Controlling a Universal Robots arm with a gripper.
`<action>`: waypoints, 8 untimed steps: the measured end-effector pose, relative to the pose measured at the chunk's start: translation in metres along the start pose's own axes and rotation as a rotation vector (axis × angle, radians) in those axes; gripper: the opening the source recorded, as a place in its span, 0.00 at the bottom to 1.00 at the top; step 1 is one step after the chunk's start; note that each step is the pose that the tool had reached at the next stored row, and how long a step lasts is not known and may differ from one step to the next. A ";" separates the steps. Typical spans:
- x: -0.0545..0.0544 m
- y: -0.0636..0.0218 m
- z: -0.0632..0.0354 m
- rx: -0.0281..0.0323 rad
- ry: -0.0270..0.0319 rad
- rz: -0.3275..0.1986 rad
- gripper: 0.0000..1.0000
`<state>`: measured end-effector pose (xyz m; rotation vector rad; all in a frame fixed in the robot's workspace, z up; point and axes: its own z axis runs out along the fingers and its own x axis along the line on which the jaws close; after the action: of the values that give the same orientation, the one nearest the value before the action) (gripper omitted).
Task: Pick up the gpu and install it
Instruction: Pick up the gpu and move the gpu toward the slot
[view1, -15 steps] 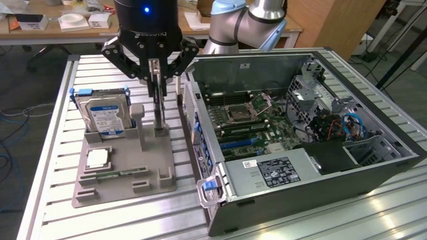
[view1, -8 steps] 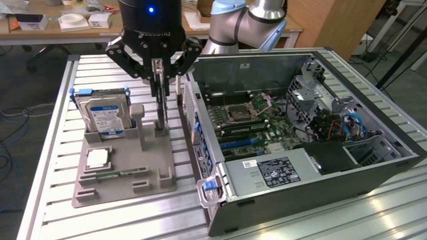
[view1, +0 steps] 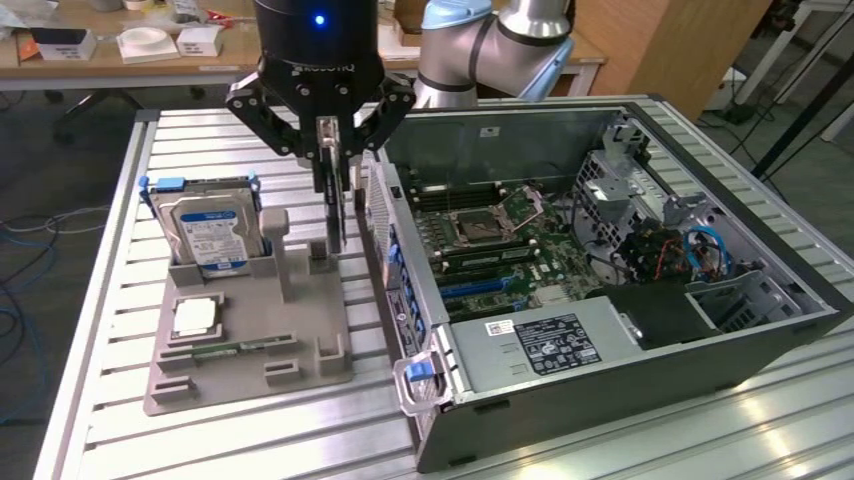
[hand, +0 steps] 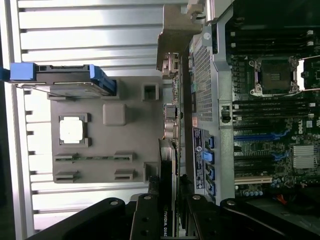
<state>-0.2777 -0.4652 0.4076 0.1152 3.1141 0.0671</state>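
Observation:
The gpu (view1: 330, 205), a thin black card, hangs on edge between the grey parts holder (view1: 247, 375) and the open computer case (view1: 747, 345). My gripper (view1: 327, 150) is shut on its upper edge. In the wrist view the gpu (hand: 167, 155) appears edge-on, running from my gripper (hand: 167, 212) to its silver bracket (hand: 175, 35), close beside the case's rear wall (hand: 200, 75). Its lower edge sits level with the holder's upright posts; I cannot tell whether it touches them. The motherboard's blue slots (view1: 483, 288) lie inside the case.
A blue-labelled hard drive (view1: 207, 225) stands upright at the back of the holder. A processor chip (view1: 196, 318) lies flat on it and a green memory stick (view1: 238, 348) stands on its long edge. A power supply (view1: 554, 345) fills the case's front. Everything rests on a ribbed metal table (view1: 120, 300).

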 end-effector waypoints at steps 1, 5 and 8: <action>-0.001 0.0001 0.0000 0.0000 0.0000 0.000 0.26; -0.006 0.0004 0.0002 0.0000 0.0000 0.000 0.26; -0.010 0.0007 0.0003 0.0000 0.0000 0.000 0.26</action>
<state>-0.2676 -0.4653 0.4076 0.1151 3.1140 0.0671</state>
